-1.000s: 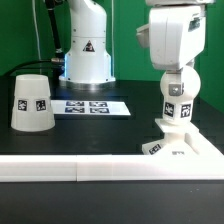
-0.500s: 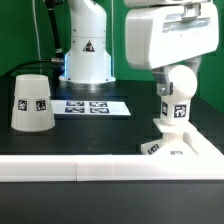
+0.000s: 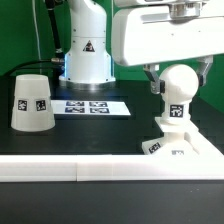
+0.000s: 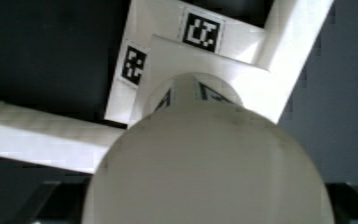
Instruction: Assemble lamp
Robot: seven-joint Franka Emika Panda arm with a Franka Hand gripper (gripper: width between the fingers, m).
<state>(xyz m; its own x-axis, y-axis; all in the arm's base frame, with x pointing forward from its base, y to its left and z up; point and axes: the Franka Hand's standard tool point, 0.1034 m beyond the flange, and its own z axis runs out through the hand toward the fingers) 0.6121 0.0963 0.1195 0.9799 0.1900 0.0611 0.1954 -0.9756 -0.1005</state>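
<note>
The lamp's rounded bulb (image 3: pixel 179 92) is seen at the right of the exterior view. It is stood upright on the flat stepped base (image 3: pixel 178 147), which is set in the lower right of the frame on the black table (image 3: pixel 100 135). The bulb is smooth, matte white plastic, with a ball-like head narrowing to a neck on which a square black-and-white marker is carried. More markers are shown on the blocky, angular base.

The gripper (image 3: pixel 180 80) is hung from a large boxy white housing in the upper right. Its dark fingers (image 3: pixel 156 86) are set one to each side of the bulb's head, and are closed on the plastic.

In the wrist view the frame is filled by the bulb (image 4: pixel 194 150) as a pale, glossy dome, with the white base (image 4: pixel 265 50) and its markers behind it.

The tapered, cup-like shade (image 3: pixel 32 102) is placed mouth down at the left, well apart from the bulb. The thin flat marker board (image 3: pixel 92 106) is laid between them, toward the back.
</note>
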